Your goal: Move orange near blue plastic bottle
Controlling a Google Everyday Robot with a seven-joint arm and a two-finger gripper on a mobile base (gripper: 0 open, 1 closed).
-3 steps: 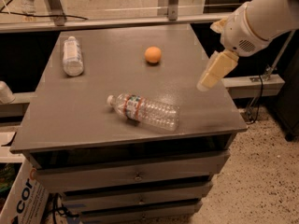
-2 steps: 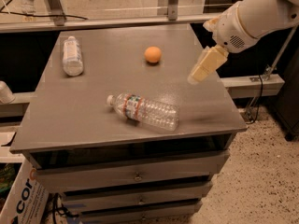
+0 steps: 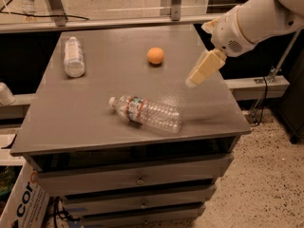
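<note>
The orange [image 3: 155, 55] is a small round fruit resting on the grey cabinet top [image 3: 95, 113], toward the back middle. The blue plastic bottle [image 3: 73, 56], stubby with a pale body, lies on its side at the back left of the top. My gripper [image 3: 192, 81] hangs from the white arm coming in from the upper right. It hovers above the right part of the top, to the right of the orange and a little nearer the front, apart from it and holding nothing.
A longer clear ribbed bottle [image 3: 147, 114] with a red-and-blue label lies on its side near the front middle. The cabinet has drawers [image 3: 137, 179] below. A cardboard box [image 3: 21, 205] stands on the floor at lower left. A rail [image 3: 118, 20] runs behind.
My gripper has moved left over the cabinet top, closer to the orange. The orange and both bottles have not moved.
</note>
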